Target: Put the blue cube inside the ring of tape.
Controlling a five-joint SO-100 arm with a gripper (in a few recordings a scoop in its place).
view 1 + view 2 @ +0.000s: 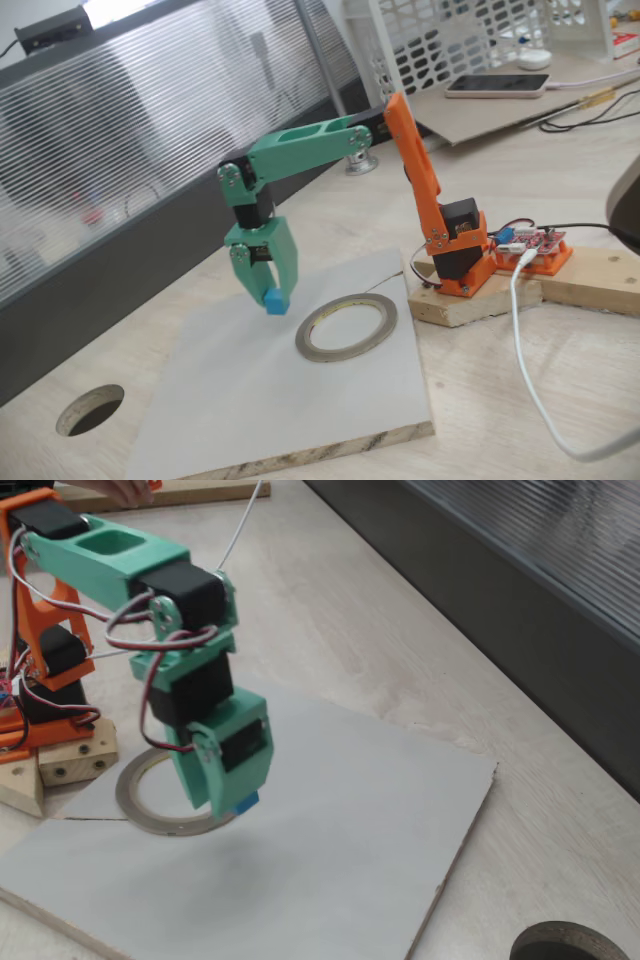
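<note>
A fixed view shows, nearest the camera, a round dark hole [90,410] cut through the pale wood table [560,390], and beside it a flat white board [250,400] with a raw chipboard edge. On that board lies the ring of tape [347,328], thin, flat and grey-silver with a tan inner rim, its wide middle open. Just left of the ring, lifted clear of the board, hangs the green plastic gripper [272,298], its jaws closed narrow on the blue cube [276,301], a small smooth sky-blue block held at the fingertips. In the other fixed view the cube [246,804] peeks out under the gripper [228,802], over the near rim of the ring [135,802]. Farther back the orange base [462,250] sits on a wood block with a red circuit board [530,245]; no writing is legible. Beyond, a phone [497,86] lies flat by a white lattice basket [450,40]
</note>
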